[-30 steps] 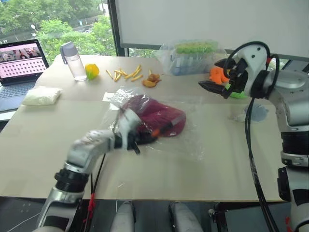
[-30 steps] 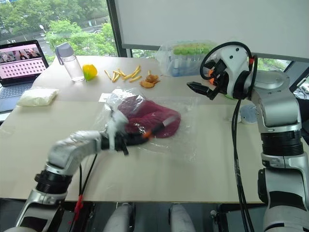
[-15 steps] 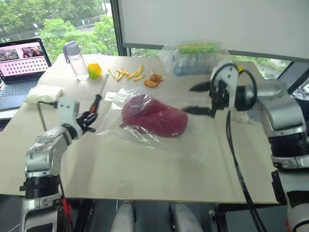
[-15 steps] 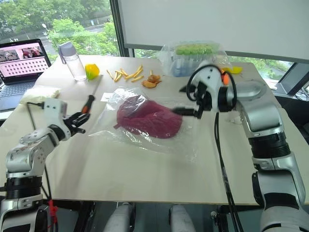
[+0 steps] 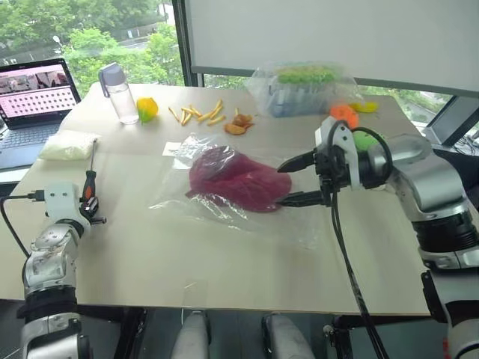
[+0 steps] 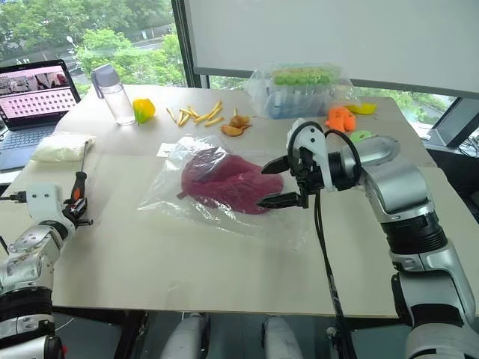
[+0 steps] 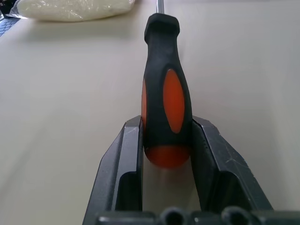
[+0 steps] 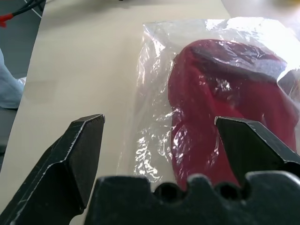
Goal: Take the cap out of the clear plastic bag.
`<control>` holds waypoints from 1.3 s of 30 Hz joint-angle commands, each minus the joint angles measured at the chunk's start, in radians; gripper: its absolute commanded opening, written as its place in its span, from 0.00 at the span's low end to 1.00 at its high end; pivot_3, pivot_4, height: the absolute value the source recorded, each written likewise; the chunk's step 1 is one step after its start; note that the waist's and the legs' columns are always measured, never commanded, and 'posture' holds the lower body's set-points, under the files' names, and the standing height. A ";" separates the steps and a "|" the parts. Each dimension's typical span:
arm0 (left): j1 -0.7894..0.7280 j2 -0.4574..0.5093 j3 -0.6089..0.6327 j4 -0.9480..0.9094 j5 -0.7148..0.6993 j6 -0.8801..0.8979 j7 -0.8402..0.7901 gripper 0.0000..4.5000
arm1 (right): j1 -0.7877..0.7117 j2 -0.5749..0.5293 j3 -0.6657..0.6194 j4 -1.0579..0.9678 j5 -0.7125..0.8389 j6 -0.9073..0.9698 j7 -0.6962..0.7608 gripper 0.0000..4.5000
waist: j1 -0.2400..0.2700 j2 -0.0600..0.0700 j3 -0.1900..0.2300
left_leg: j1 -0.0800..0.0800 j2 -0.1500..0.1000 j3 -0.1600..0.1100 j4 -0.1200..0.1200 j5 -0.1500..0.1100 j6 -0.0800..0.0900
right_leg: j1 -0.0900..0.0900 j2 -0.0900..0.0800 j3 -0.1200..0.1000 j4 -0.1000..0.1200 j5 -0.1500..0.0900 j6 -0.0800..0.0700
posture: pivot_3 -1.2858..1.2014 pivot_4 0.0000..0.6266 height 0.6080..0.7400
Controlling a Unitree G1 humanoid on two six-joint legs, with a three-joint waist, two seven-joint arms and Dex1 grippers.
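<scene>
Cap (image 5: 238,180), dark red soft fabric with a curved brim, sits inside the large thin clear plastic bag (image 5: 232,221), flat on the pale counter (image 5: 224,262), just ahead of my right end effector (image 5: 293,180). Not out yet.

Right end effector: jaws spread wide, nothing held, pointing sideways at the near end of the cap, both fingers above it, one toward the far side of the counter and one toward my side. My read: it's lined up to pinch bag or cap from that side, so wide open makes sense for bulky fabric under film.

Left end effector (image 7: 166,140): closed on a black and orange screwdriver (image 5: 89,185), gripping the handle's butt end, shaft running away from the fingers toward a white soft packet (image 5: 67,146). It's parked well apart from the bag, out at the counter's left edge. Probably there to keep the tool clear of the working area.

Cap orientation: long axis runs roughly from the right end effector away toward the left one, slanting to the far side. Lying flattened. Can't tell which end is the brim through the crinkled film.

Bag mouth: can't tell which side is open.
</scene>
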 commanded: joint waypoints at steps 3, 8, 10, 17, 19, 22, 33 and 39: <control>-0.018 0.043 0.029 0.065 -0.011 -0.040 -0.011 0.55 | -0.019 -0.014 -0.027 -0.043 0.006 0.018 -0.022 1.00 | 0.000 0.000 0.000 | 0.000 0.000 0.000 -0.001 0.000 0.000 | 0.000 0.000 0.000 0.000 0.000 0.000 | 0.52 0.24 1.00; 0.001 0.037 0.018 -0.044 -0.021 -0.010 -0.015 0.94 | 0.005 -0.052 -0.021 -0.073 0.018 0.036 0.013 1.00 | 0.001 0.000 0.000 | 0.000 0.000 0.000 -0.001 0.000 0.000 | -0.001 0.000 0.000 0.000 0.000 0.000 | 0.52 0.24 1.00; -0.009 0.068 0.008 -0.145 -0.007 0.015 -0.006 0.98 | 0.012 -0.070 -0.017 -0.081 0.020 0.043 0.028 1.00 | 0.005 -0.001 0.000 | 0.000 0.000 0.000 -0.001 0.000 0.000 | -0.001 0.000 0.000 0.000 0.000 0.000 | 0.52 0.24 1.00; -0.159 0.118 -0.037 -0.376 -0.059 0.065 -0.074 0.98 | -0.017 -0.062 -0.068 -0.053 0.072 0.064 0.049 1.00 | 0.013 -0.001 0.000 | -0.001 0.000 0.001 -0.001 -0.001 -0.001 | -0.001 0.000 0.000 0.000 0.000 -0.001 | 0.52 0.24 1.00; -0.195 0.109 -0.061 -0.408 -0.090 0.091 -0.112 0.98 | -0.037 -0.035 -0.106 -0.036 0.108 0.078 0.024 1.00 | 0.012 -0.001 0.000 | -0.001 0.000 0.002 -0.001 -0.001 -0.001 | -0.001 -0.001 0.000 -0.001 0.000 0.000 | 0.52 0.24 1.00; -0.199 0.114 -0.206 -0.479 -0.113 0.139 -0.259 0.98 | -0.056 -0.013 -0.155 -0.028 0.143 0.103 -0.015 1.00 | 0.012 -0.001 0.000 | -0.001 0.000 0.002 -0.001 -0.001 -0.001 | 0.000 -0.001 0.000 0.000 0.000 0.000 | 0.52 0.24 1.00; -0.360 0.003 -0.588 -0.373 0.001 0.005 -0.534 0.98 | 0.025 -0.049 -0.278 -0.147 0.210 0.190 -0.154 1.00 | 0.018 -0.001 0.000 | -0.001 0.000 0.002 0.001 0.000 0.000 | 0.001 0.000 0.000 -0.001 0.000 0.001 | 0.52 0.24 1.00; -0.465 0.021 -0.752 -0.218 0.166 -0.244 -0.712 0.98 | 0.108 -0.097 -0.326 -0.245 0.265 0.248 -0.202 1.00 | 0.008 -0.001 0.000 | -0.002 0.000 0.002 0.001 0.004 0.007 | 0.000 0.000 0.001 -0.001 0.000 0.001 | 0.52 0.24 1.00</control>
